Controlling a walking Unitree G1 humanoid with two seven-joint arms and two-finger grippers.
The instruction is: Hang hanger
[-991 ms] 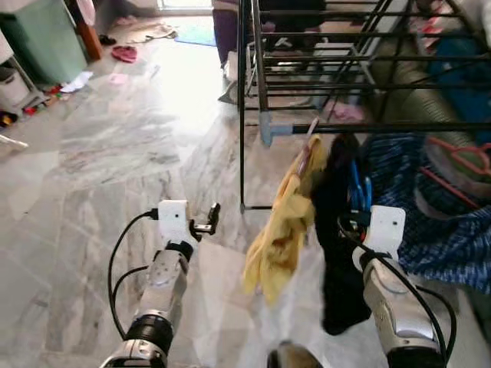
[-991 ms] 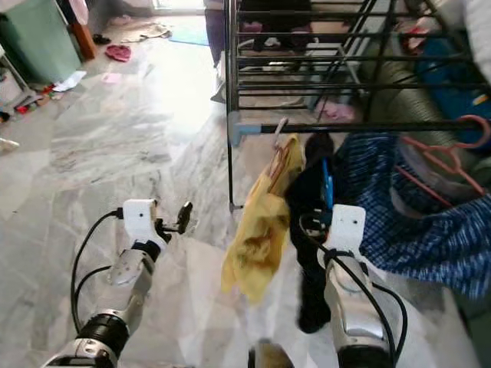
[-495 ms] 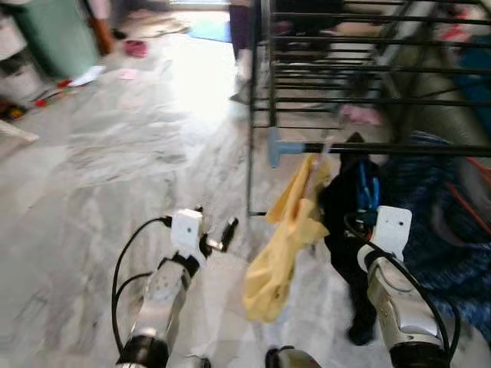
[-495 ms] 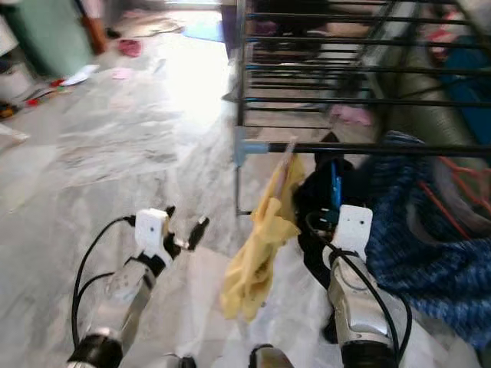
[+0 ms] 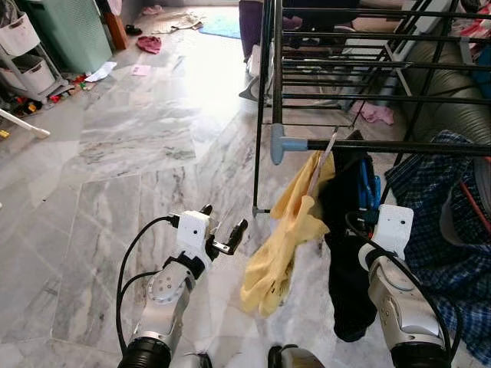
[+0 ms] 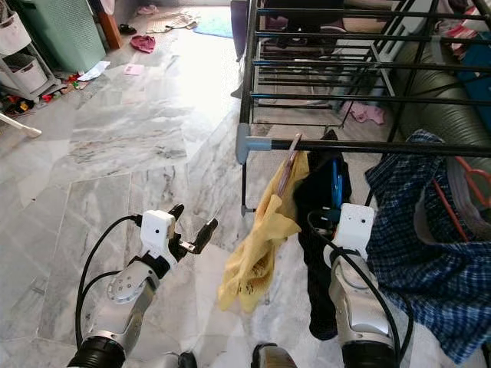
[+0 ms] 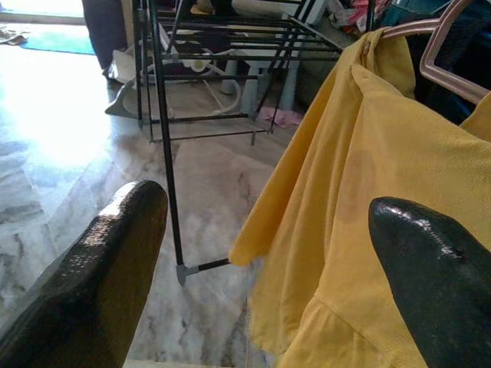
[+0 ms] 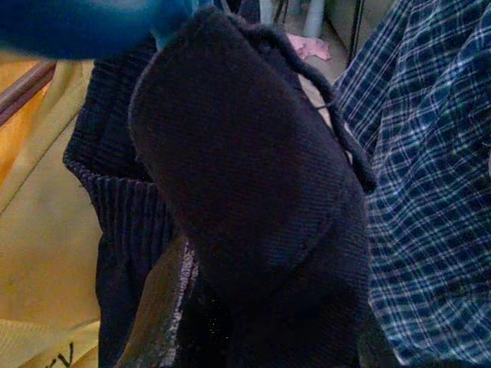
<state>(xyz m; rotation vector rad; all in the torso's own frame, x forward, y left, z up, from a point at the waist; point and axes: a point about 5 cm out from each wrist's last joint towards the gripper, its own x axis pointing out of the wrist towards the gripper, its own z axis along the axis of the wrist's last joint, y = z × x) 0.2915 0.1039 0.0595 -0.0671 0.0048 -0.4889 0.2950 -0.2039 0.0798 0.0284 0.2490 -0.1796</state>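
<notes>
A yellow shirt [image 5: 288, 230] on a pinkish hanger [image 5: 322, 157] hangs from the black front rail [image 5: 406, 146] of a drying rack. Right beside it my right gripper holds up a black garment [image 5: 345, 253] on a blue hanger [image 5: 370, 192]. My right gripper [image 5: 368, 215] reaches forward and slightly down to that black garment and is shut on it; the cloth [image 8: 245, 184] covers most of the fingers. My left gripper [image 5: 224, 218] is open and holds nothing, low over the floor just left of the yellow shirt [image 7: 368, 176].
A blue plaid cloth [image 5: 437, 222] and a red hanger [image 6: 468, 172] hang further right on the rail. The rack's leg [image 5: 259, 153] stands just beyond my left gripper. A green cabinet [image 5: 65, 31] and a white drawer cart [image 5: 27, 54] stand far left across the marble floor.
The camera has shifted and the picture has sharpened. My left gripper has come slightly nearer the yellow shirt. My right gripper stays in the black garment.
</notes>
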